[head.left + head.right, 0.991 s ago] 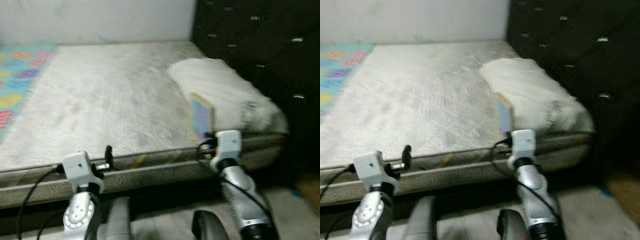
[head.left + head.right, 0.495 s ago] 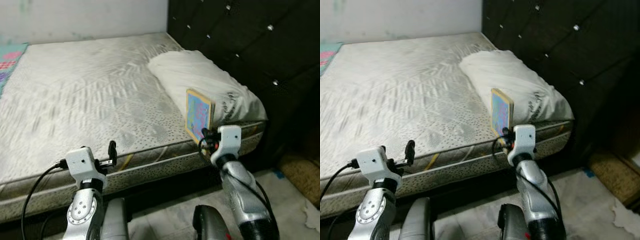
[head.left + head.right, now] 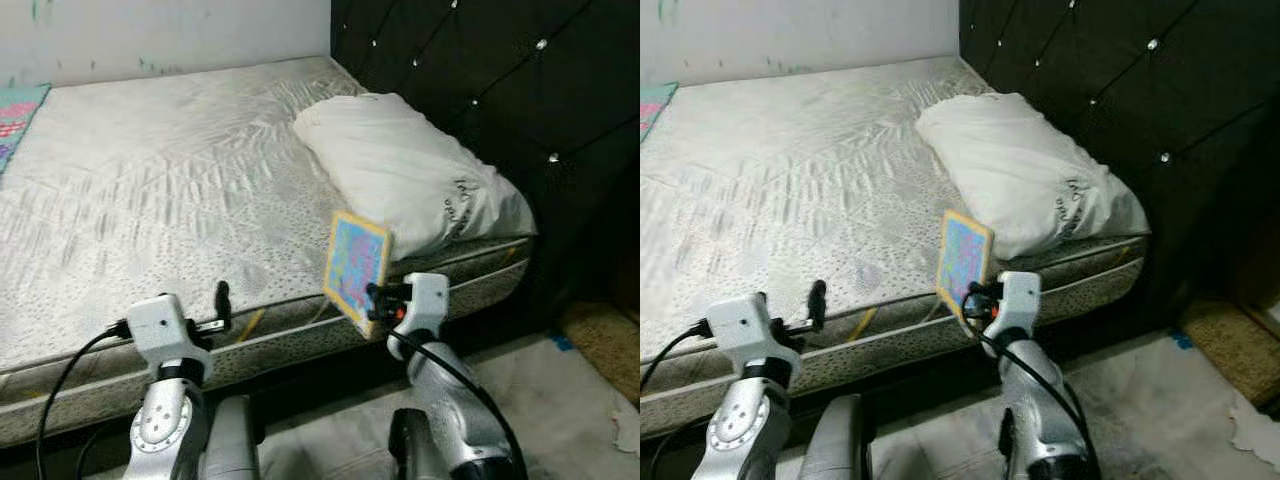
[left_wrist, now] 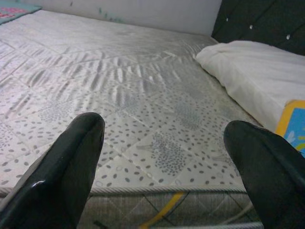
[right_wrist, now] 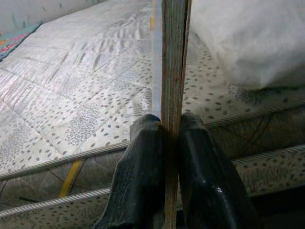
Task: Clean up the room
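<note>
The right gripper (image 3: 372, 297) pinches a thin book with a colourful blue-and-yellow cover, its two black fingers (image 5: 143, 157) pressed against either side of the book's lower edge. The book stands roughly upright, a little tilted, at the near edge of the bare grey patterned mattress (image 3: 170, 200), just in front of the crumpled white pillow (image 3: 400, 170) that lies in the mattress's near right corner against the dark tufted headboard (image 3: 480, 90). From the head views I cannot tell whether the book's lower corner touches the mattress edge or hangs just clear of it.

The left gripper (image 4: 164, 167) hovers at the near edge of the mattress, well left of the book, fingers spread wide and holding nothing. A bright patchwork cloth (image 3: 18, 108) shows at the far left edge of the mattress.

The step in hand looks like carrying the picked-up book to wherever it belongs. No obvious storage place is visible, so the next move likely calls for keeping the pinch firm and the book steady while the robot turns to find a shelf or box; the narrow grip on one edge could let the book swing or slip.
</note>
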### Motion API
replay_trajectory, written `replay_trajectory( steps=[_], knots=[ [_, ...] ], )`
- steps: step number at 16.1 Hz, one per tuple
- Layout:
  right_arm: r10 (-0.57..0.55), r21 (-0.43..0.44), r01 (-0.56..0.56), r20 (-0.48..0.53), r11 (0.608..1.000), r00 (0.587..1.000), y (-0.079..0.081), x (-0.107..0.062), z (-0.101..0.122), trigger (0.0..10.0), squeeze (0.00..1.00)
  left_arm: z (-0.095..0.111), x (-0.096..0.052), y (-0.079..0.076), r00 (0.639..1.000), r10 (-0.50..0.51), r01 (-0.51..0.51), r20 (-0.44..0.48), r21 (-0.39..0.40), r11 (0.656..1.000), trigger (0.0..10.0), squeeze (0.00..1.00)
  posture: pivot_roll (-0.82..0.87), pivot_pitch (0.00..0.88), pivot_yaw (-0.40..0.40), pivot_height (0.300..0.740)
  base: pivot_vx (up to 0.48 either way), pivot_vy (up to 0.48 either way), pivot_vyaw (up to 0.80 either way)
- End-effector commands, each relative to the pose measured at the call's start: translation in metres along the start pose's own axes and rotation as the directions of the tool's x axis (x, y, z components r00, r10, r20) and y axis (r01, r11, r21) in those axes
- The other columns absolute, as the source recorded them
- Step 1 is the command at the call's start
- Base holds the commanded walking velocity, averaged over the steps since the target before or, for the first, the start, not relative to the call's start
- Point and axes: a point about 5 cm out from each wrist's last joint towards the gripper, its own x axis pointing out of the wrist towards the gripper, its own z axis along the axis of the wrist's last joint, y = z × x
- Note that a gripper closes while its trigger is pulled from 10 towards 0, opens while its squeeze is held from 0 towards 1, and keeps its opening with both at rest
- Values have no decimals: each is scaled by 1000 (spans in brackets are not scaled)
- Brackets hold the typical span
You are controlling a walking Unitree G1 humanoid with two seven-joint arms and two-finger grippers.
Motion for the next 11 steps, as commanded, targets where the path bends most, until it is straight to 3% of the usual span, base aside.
replay_trajectory(
  steps=[1,4,9,11],
  knots=[
    [44,-7,-44,48,999,998,9,1,11,10000,0,2,0,-1,1000,4,-4,0,-1,1000,10000,0,55,31,37,587,0,0,500],
    [30,0,-30,46,1000,998,10,1,9,10000,0,5,1,-1,1000,2,-2,1,3,1000,10000,0,58,37,45,587,0,0,725],
    [6,12,-7,50,1000,999,6,0,11,10000,0,6,-1,-3,1000,-15,15,-5,0,1000,10000,0,60,45,43,587,0,0,0],
    [2,5,-2,50,1000,999,5,0,11,10000,0,8,-3,-6,999,-47,47,9,-3,999,10000,0,59,46,41,587,276,0,0]
  ],
)
